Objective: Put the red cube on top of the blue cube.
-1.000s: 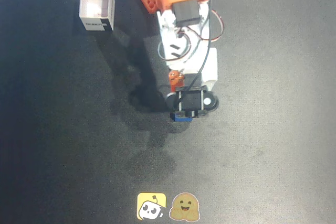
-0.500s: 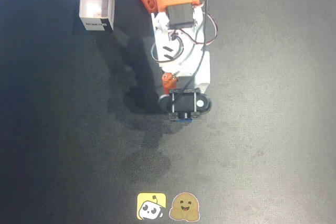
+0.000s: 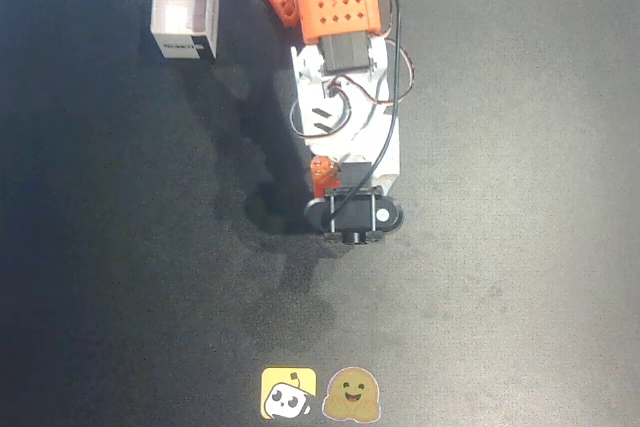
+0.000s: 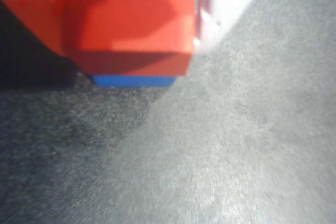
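- The dark table (image 3: 520,277) is taken up mostly by one arm (image 3: 345,117), reaching down the overhead view from its orange base.
- One white box (image 3: 184,14) is seen at the upper left of that view, open-topped and well apart from the work.
- One gripper (image 4: 131,30) is counted; in the overhead view it is covered by the wrist camera housing. Its jaws appear to be pinching the red cube, with a white finger (image 4: 226,3) against the cube's right side in the wrist view.
- One red cube (image 4: 131,24) is seen, filling the upper left of the wrist view, directly over the blue cube.
- One blue cube (image 4: 134,81) is seen, only as a thin strip under the red cube's lower edge; contact between them cannot be confirmed.
- The placing is judged nearly done. The red cube should be lowered squarely until seated, edges aligned, and only then released, with the jaws opened gently and lifted straight up so the stack is not nudged.
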Robot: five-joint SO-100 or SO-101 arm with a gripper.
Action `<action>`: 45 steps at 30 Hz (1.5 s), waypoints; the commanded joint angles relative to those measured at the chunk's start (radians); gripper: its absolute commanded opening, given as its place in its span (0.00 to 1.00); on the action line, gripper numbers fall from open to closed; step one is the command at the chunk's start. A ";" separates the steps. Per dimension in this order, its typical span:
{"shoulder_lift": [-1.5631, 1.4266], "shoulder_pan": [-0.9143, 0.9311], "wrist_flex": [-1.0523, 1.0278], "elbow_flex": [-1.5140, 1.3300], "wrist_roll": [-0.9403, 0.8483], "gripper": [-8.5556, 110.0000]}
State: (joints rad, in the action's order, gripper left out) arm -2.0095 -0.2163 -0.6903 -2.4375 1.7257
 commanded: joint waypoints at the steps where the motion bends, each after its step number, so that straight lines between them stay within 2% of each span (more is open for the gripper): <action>1: 0.006 0.015 0.035 0.002 -0.020 0.14; 45: -0.025 -0.020 0.060 -0.043 -0.023 0.16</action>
State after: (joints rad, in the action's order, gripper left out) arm -1.9865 -0.2270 -0.6366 -2.4850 1.7043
